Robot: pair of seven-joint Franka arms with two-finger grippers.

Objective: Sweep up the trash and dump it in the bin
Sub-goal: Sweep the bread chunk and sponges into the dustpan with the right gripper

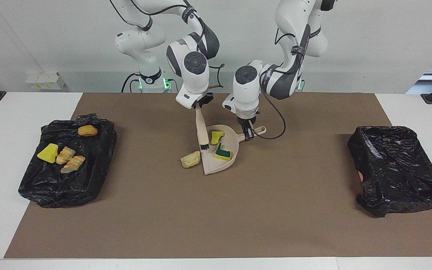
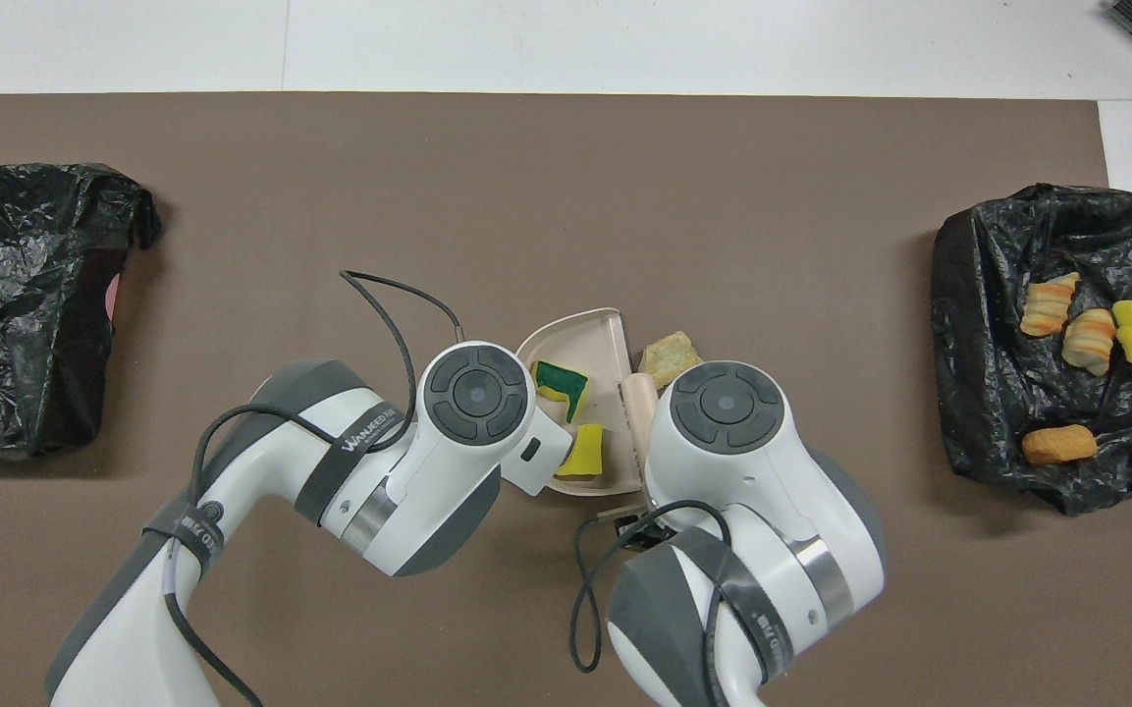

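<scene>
My left gripper (image 1: 248, 132) is shut on the handle of the beige dustpan (image 1: 214, 165), which rests on the brown mat. My right gripper (image 1: 200, 106) is shut on the beige brush (image 1: 202, 131), whose bristles sit at the pan's open edge. Two pieces of trash lie in the pan: a yellow sponge piece (image 1: 217, 135) and a green-and-yellow sponge (image 1: 222, 153). A tan chunk (image 1: 190, 159) lies on the mat just outside the pan's mouth. In the overhead view both wrists hide the grippers; the dustpan (image 2: 566, 329), green sponge (image 2: 561, 383), yellow piece (image 2: 585, 454) and tan chunk (image 2: 669, 355) show.
A black-bagged bin (image 1: 51, 187) at the right arm's end of the table holds several trash pieces, such as a yellow sponge (image 1: 48, 153). Another black-bagged bin (image 1: 395, 165) stands at the left arm's end. The brown mat (image 1: 275, 210) covers the table.
</scene>
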